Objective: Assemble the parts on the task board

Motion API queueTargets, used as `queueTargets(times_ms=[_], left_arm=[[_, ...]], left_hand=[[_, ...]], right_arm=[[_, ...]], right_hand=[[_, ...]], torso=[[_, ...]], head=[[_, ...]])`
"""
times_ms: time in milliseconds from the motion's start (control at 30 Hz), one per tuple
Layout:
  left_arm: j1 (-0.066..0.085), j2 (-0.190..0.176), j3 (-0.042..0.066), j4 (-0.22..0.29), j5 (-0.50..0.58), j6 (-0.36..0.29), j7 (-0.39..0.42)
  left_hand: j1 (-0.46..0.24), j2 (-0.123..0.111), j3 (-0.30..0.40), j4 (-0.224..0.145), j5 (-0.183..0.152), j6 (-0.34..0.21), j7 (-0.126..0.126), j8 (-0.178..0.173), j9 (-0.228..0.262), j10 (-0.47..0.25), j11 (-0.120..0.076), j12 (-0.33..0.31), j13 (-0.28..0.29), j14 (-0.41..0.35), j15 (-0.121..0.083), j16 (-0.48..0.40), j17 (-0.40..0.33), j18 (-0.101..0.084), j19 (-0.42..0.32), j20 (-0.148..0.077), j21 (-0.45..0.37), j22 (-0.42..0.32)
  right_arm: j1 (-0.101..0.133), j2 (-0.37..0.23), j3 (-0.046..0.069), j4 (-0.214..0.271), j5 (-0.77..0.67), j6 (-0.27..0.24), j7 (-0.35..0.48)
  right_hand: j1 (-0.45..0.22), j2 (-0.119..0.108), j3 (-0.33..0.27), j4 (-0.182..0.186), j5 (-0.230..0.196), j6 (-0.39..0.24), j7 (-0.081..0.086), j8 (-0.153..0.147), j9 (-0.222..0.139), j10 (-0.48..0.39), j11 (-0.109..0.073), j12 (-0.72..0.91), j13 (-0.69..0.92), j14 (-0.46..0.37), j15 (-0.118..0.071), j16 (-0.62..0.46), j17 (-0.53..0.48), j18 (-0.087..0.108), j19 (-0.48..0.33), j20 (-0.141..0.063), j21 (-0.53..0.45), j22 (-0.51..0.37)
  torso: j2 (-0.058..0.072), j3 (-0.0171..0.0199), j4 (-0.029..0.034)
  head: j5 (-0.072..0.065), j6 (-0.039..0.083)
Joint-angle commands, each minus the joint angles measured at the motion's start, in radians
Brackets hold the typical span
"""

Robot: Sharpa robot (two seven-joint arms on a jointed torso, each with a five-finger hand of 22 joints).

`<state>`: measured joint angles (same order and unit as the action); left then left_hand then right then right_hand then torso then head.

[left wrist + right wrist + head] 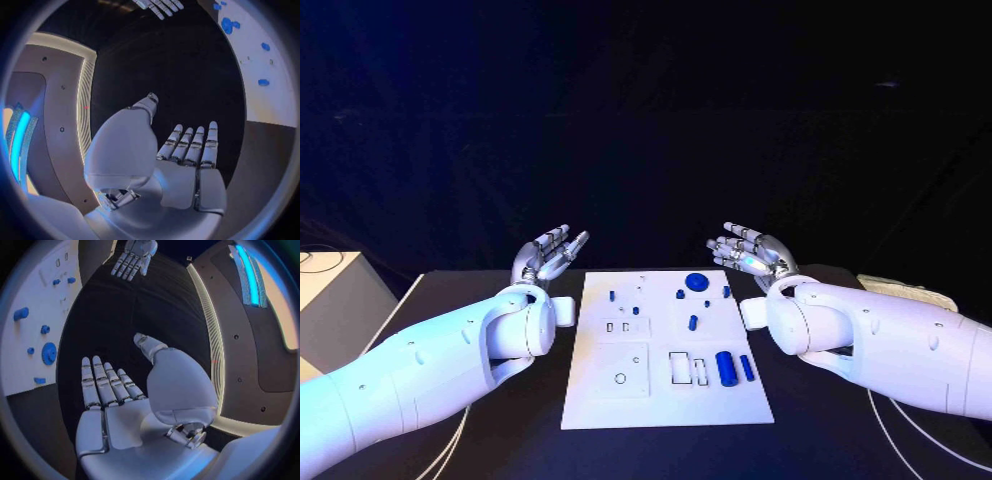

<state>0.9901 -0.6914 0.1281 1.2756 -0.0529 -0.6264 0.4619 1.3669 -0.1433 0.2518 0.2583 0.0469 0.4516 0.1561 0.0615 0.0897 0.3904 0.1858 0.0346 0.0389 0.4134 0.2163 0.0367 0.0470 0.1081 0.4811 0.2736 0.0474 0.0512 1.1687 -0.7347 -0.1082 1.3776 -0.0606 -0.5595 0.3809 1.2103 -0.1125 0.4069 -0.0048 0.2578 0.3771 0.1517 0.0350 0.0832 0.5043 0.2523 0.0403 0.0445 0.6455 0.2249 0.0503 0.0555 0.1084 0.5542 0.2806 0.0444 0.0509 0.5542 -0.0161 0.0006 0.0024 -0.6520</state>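
Head view shows your left hand (pixel 548 252) and right hand (pixel 750 250) both spread, holding nothing, raised either side of the board (pixel 668 400) on the counter (pixel 819 440). Blue parts (pixel 726 364) lie between them, untouched. Pick one part, lower slowly, and pinch it squarely before lifting.

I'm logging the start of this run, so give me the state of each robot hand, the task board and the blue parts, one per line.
Left robot hand: open, fingers apart, holding nothing, beside the board.
Right robot hand: open, fingers apart, holding nothing, beside the board.
Task board: flat on the table, untouched.
Blue gear: on the board's far part, not held.
Blue cylinder: lying on the board's near part, not held.
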Motion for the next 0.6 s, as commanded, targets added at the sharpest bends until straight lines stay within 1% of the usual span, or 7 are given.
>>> queueTargets(times_ms=[33,133,267,300,400,467,600], left_arm=[[-0.004,0.011,0.01,-0.026,-0.057,0.11,-0.021],[-0.005,0.012,0.012,-0.03,-0.058,0.113,-0.022],[-0.005,0.012,0.012,-0.03,-0.058,0.113,-0.022],[-0.005,-0.023,0.014,0.001,-0.104,0.186,-0.039],[-0.005,-0.034,0.019,0.016,-0.117,0.2,-0.041],[-0.005,-0.043,0.025,0.03,-0.123,0.206,-0.043],[-0.005,-0.066,0.037,0.071,-0.128,0.215,-0.051]], left_hand=[[0.061,-0.006,0.009,0.019,0.008,0.027,0.075,0.008,0.005,0.026,0.011,0.006,0.003,0.021,0.009,0.007,0.003,0.021,0.026,0.009,0.008,0.004],[0.068,-0.002,0.007,0.026,0.008,0.037,0.084,0.01,0.006,0.042,0.021,0.009,0.004,0.04,0.012,0.011,0.005,0.02,0.029,0.012,0.011,0.005],[0.07,0.009,0.005,0.028,0.007,0.057,0.101,0.015,0.008,0.09,0.047,0.014,0.008,0.081,0.017,0.019,0.011,0.018,0.062,0.015,0.023,0.011],[0.069,0.017,0.005,0.026,0.007,0.075,0.103,0.019,0.011,0.132,0.056,0.018,0.011,0.165,0.01,0.038,0.023,0.024,0.107,0.016,0.037,0.018],[0.071,0.024,0.008,0.019,0.007,0.147,0.103,0.039,0.024,0.241,0.063,0.028,0.017,0.322,0.002,0.073,0.045,0.034,0.222,0.016,0.074,0.034],[0.071,0.03,0.014,0.012,0.006,0.226,0.108,0.062,0.038,0.424,0.045,0.057,0.029,0.424,-0.019,0.111,0.066,0.055,0.292,0.013,0.109,0.046],[0.072,0.031,0.037,-0.01,0.007,0.386,0.09,0.11,0.065,0.561,0.01,0.083,0.033,0.563,-0.064,0.182,0.117,0.076,0.413,-0.011,0.188,0.075]], right_arm=[[0.019,0.009,-0.014,-0.033,-0.085,0.196,-0.093],[0.031,0.013,-0.024,-0.052,-0.099,0.231,-0.111],[0.035,0.015,-0.029,-0.06,-0.104,0.246,-0.119],[0.052,0.009,-0.029,-0.105,-0.372,0.178,-0.064],[0.062,0.007,-0.028,-0.115,-0.46,0.156,-0.059],[0.071,0.006,-0.028,-0.123,-0.527,0.141,-0.061],[0.092,0.007,-0.028,-0.14,-0.678,0.119,-0.083]], right_hand=[[0.06,-0.002,0.021,-0.003,0.013,0.03,0.146,0.011,0.005,0.037,0.008,0.008,0.004,0.043,0.006,0.009,0.006,0.02,0.04,0.008,0.012,0.006],[0.078,0.001,0.027,-0.012,0.01,0.06,0.146,0.017,0.009,0.075,0.005,0.011,0.006,0.09,0.0,0.016,0.012,0.027,0.082,0.008,0.023,0.011],[0.11,0.0,0.042,-0.031,0.0,0.185,0.137,0.046,0.03,0.214,-0.009,0.023,0.014,0.225,-0.018,0.04,0.027,0.046,0.204,0.007,0.048,0.022],[0.121,-0.002,0.052,-0.038,-0.004,0.28,0.12,0.069,0.045,0.343,-0.026,0.036,0.02,0.264,-0.035,0.051,0.031,0.063,0.256,0.005,0.067,0.027],[0.132,-0.004,0.066,-0.043,-0.009,0.388,0.101,0.095,0.062,0.417,-0.047,0.04,0.02,0.331,-0.06,0.075,0.041,0.076,0.344,-0.01,0.111,0.041],[0.137,-0.01,0.072,-0.047,-0.016,0.47,0.087,0.115,0.073,0.474,-0.065,0.043,0.02,0.406,-0.087,0.105,0.052,0.076,0.423,-0.041,0.153,0.057],[0.145,-0.02,0.074,-0.053,-0.021,0.548,0.063,0.137,0.077,0.576,-0.096,0.045,0.02,0.519,-0.132,0.144,0.076,0.072,0.525,-0.092,0.229,0.093]], torso=[[0.0,-0.0008,-0.0001],[0.0,-0.0008,-0.0001],[0.0,-0.0008,-0.0001],[0.01,-0.0004,0.0032],[0.019,-0.0014,0.0092],[0.025,-0.0016,0.0137],[0.044,-0.001,0.0228]], head=[[0.0,0.0],[0.0,0.0],[0.0,0.0],[-0.002,-0.026],[-0.004,-0.027],[-0.004,-0.028],[-0.013,-0.025]])
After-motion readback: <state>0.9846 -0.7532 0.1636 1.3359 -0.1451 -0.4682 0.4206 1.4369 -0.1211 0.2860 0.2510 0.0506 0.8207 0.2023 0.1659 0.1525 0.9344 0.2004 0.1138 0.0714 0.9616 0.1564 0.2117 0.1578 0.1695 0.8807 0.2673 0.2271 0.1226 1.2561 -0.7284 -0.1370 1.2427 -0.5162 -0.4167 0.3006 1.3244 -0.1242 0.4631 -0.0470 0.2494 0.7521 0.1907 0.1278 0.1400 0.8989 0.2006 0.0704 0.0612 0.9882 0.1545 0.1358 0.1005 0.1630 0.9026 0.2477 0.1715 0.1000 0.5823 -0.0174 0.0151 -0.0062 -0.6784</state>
